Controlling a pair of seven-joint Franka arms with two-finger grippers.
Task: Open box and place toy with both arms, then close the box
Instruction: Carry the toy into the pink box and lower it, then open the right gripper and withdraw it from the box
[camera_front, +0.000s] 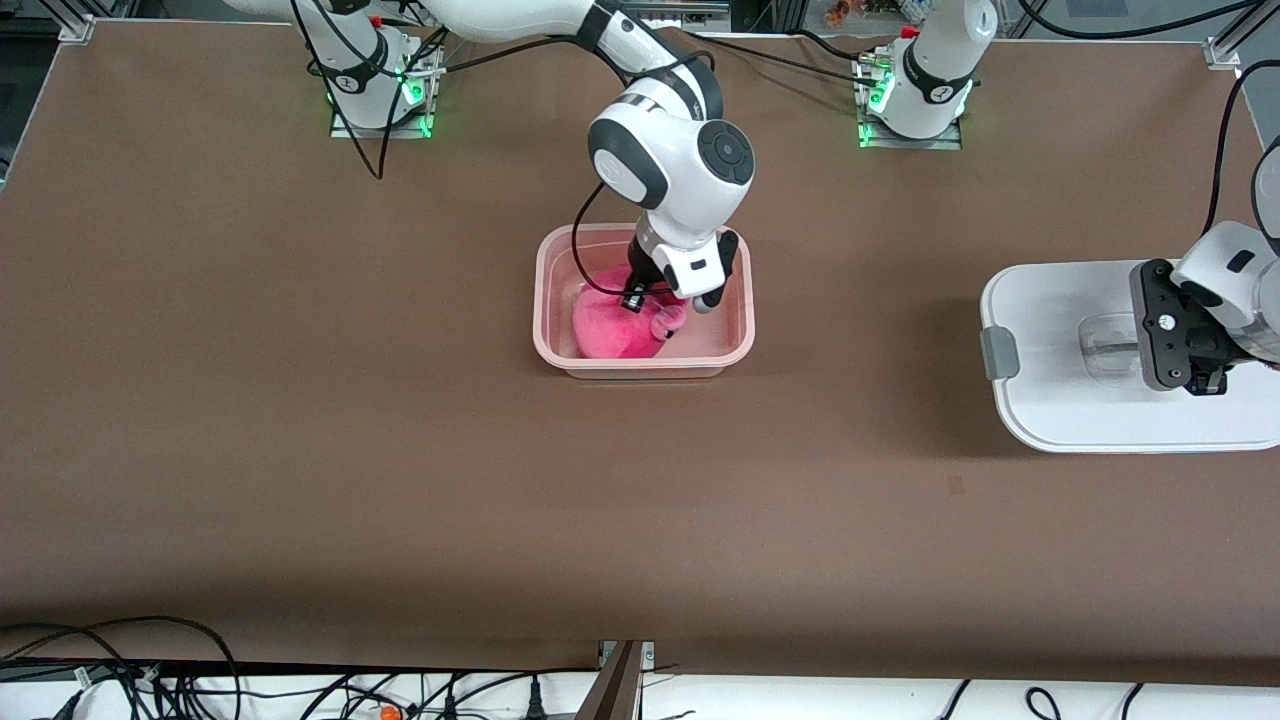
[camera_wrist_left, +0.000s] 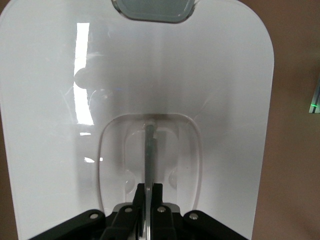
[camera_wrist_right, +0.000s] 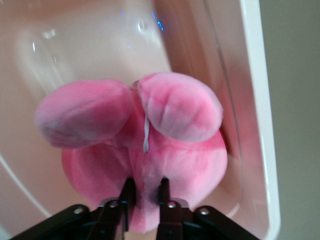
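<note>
The box is open. Its pinkish tub (camera_front: 545, 300) stands mid-table, and the pink plush toy (camera_front: 610, 330) lies inside it. My right gripper (camera_front: 640, 300) reaches down into the tub. In the right wrist view its fingers (camera_wrist_right: 146, 187) press a fold of the toy (camera_wrist_right: 175, 150) from both sides, beside the tub wall (camera_wrist_right: 250, 100). The white lid (camera_front: 1060, 400) is flat at the left arm's end of the table. My left gripper (camera_front: 1205, 385) is shut on the thin clear handle (camera_wrist_left: 150, 150) in the lid's (camera_wrist_left: 225, 100) recess. The lid is held up off the table.
A grey clip (camera_front: 998, 352) sticks out of the lid's edge toward the tub. Brown tabletop lies between tub and lid and on toward the front camera. Both arm bases (camera_front: 380, 90) (camera_front: 915, 100) stand along the table's robot edge. Cables run along the front rail (camera_front: 620, 680).
</note>
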